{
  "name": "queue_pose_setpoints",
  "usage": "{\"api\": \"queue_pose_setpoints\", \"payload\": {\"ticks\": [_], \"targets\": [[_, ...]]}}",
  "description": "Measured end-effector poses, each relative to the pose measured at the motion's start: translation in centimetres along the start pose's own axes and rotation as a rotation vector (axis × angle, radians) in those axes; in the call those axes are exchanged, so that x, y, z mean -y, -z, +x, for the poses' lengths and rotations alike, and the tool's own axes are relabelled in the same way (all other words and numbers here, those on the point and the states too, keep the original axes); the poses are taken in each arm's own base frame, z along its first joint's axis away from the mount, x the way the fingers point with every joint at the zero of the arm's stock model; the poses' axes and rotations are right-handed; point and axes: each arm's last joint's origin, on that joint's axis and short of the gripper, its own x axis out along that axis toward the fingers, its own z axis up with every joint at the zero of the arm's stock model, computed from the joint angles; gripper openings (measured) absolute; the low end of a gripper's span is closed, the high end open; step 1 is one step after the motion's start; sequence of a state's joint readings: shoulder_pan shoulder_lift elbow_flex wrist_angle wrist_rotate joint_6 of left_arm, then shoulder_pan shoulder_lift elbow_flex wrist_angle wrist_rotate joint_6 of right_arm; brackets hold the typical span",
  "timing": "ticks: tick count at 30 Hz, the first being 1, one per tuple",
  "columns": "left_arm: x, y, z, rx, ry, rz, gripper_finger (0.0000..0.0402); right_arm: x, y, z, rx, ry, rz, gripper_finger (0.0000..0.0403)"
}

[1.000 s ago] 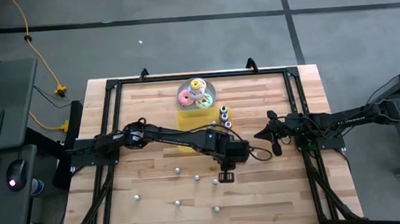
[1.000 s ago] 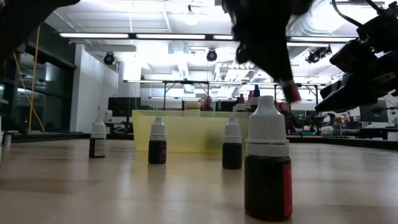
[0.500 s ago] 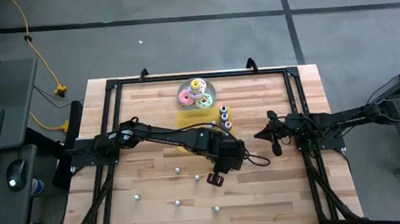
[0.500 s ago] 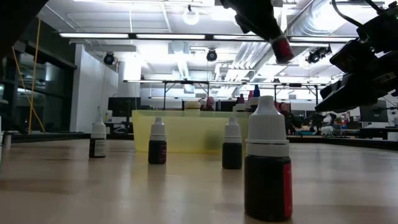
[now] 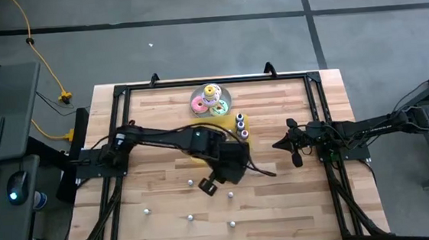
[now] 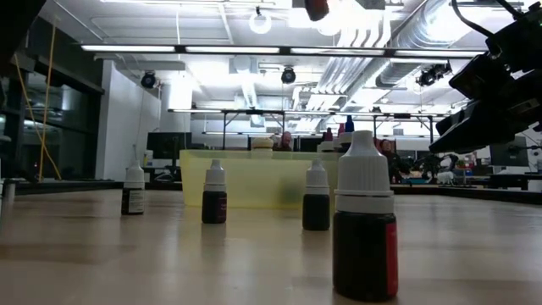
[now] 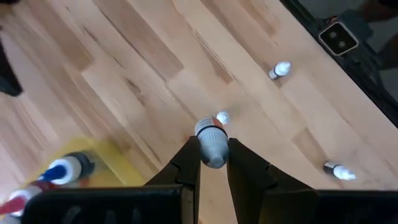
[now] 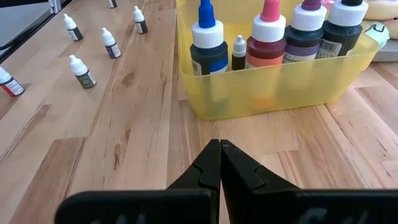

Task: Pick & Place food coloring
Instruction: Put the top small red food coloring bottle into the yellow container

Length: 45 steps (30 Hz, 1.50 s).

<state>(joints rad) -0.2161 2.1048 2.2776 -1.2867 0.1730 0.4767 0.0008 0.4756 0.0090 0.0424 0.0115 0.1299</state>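
The left gripper (image 7: pixel 214 163) hangs above the tabletop (image 5: pixel 283 206), just in front of the yellow tray (image 5: pixel 200 129), its fingers clamped on a small food coloring bottle (image 7: pixel 212 142), seemingly white-capped. Other small bottles (image 5: pixel 189 216) stand scattered beyond. The right gripper (image 8: pixel 220 163) waits beside the tray, fingers together.

No text, brand or number can be read anywhere. The nearest food coloring bottle (image 6: pixel 364 224) in the low view carries a red label strip down its side, but any print on it is too small to make out, as are the bottle labels in the yellow tray (image 8: pixel 273 87).
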Motion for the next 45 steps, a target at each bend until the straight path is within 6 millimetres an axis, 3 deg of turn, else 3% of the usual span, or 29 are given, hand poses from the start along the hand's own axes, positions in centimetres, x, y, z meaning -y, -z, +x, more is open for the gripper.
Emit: {"api": "queue_pose_setpoints", "payload": {"ticks": [9,16,23,30,37,41,45], "targets": [[1.7,1.7,-4.5,-0.076,0.031,0.001,0.0048,0.0,0.0,0.0,0.002,0.0,0.0,0.0],[2.3,3.9,-6.4,-0.103,0.034,-0.048,0.0048,0.0,0.0,0.0,0.001,0.0,0.0,0.0],[2.3,8.0,-5.2,0.03,-0.064,-0.115,0.0048,0.0,0.0,0.0,0.003,0.0,0.0,0.0],[0.2,13.5,-2.4,0.04,-0.224,-0.402,0.0048,0.0,0.0,0.0,0.001,0.0,0.0,0.0],[-2.7,16.0,-2.7,0.014,-0.302,-0.658,0.0048,0.0,0.0,0.0,0.004,0.0,0.0,0.0],[-4.1,17.1,-3.3,-0.01,-0.32,-0.721,0.0048,0.0,0.0,0.0,0.004,0.0,0.0,0.0],[-5.9,18.0,-2.7,-0.062,-0.322,-0.77,0.0048,0.0,0.0,0.0,0.004,0.0,0.0,0.0]]}}
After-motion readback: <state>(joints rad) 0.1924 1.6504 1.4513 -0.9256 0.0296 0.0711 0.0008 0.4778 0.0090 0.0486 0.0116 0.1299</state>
